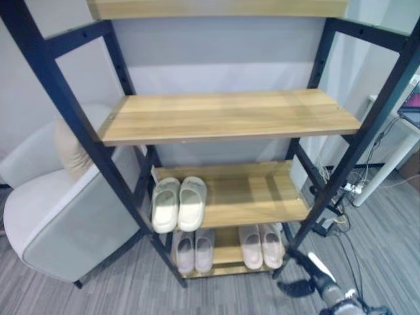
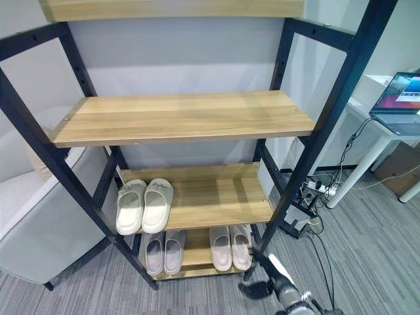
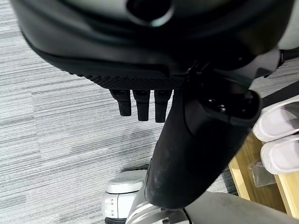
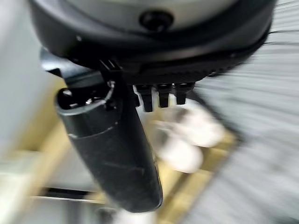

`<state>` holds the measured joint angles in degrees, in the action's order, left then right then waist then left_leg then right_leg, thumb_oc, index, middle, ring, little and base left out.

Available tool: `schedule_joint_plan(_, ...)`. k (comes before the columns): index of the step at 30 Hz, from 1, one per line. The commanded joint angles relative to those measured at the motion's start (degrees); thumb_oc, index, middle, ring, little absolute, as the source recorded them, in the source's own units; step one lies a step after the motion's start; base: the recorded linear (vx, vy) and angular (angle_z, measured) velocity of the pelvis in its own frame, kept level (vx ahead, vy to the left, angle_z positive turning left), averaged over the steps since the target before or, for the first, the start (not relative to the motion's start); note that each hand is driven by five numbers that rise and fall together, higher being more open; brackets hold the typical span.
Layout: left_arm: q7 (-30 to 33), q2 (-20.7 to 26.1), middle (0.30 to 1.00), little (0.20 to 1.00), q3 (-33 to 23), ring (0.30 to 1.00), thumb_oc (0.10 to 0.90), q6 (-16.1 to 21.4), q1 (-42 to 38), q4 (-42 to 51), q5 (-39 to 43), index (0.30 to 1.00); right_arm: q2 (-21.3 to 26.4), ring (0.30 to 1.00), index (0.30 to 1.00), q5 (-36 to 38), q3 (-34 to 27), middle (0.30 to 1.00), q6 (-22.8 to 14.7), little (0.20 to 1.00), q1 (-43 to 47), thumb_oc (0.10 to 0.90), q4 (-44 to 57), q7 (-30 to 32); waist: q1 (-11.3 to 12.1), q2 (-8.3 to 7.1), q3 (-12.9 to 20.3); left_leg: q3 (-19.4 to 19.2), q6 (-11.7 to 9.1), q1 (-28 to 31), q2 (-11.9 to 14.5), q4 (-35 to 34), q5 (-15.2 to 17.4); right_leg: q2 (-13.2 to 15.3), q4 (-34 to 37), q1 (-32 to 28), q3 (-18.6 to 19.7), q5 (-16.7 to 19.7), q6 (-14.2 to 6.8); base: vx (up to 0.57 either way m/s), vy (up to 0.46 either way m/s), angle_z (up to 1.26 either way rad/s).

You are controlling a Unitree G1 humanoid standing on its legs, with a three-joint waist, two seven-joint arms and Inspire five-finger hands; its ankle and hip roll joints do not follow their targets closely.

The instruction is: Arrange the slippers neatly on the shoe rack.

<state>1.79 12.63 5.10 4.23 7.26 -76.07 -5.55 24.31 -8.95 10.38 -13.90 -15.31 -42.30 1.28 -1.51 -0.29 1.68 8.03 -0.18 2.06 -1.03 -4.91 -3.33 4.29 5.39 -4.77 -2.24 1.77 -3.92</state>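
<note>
The shoe rack (image 1: 79, 125) has a black frame and wooden shelves. A cream pair of slippers (image 1: 178, 203) lies side by side at the left of the second-lowest shelf. Two pinkish pairs lie on the bottom shelf, one at the left (image 1: 194, 251) and one at the right (image 1: 261, 245). My right hand (image 1: 298, 287) hangs low by the rack's front right leg, open and empty; its wrist view shows blurred pale slippers (image 4: 191, 135) past the hand (image 4: 154, 51). My left hand (image 3: 117, 51) hangs over the carpet with straight fingers and nothing in it, pale slippers (image 3: 280, 135) beside it.
A light grey armchair (image 1: 59, 216) stands close to the rack's left side. To the right stands a white desk with a laptop (image 2: 400, 98), with a power strip and cables (image 2: 321, 187) on the carpet beneath. The middle shelf (image 1: 230, 115) is bare.
</note>
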Motion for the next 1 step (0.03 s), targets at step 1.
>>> schedule_joint_plan(1,-0.9,0.0,0.900,0.900,1.3,0.900,0.800,1.8,-2.7,-2.7,-1.2,0.900,0.6,0.900,0.900,2.4,-2.4,0.900,1.7,0.900,2.3,0.800,2.1,3.8,0.4,0.10,0.5,-3.0,0.0,1.8,0.5,-0.1,6.5,0.5,-0.9,3.2,0.0,-1.8,-1.9,-0.02,-0.024,-0.06)
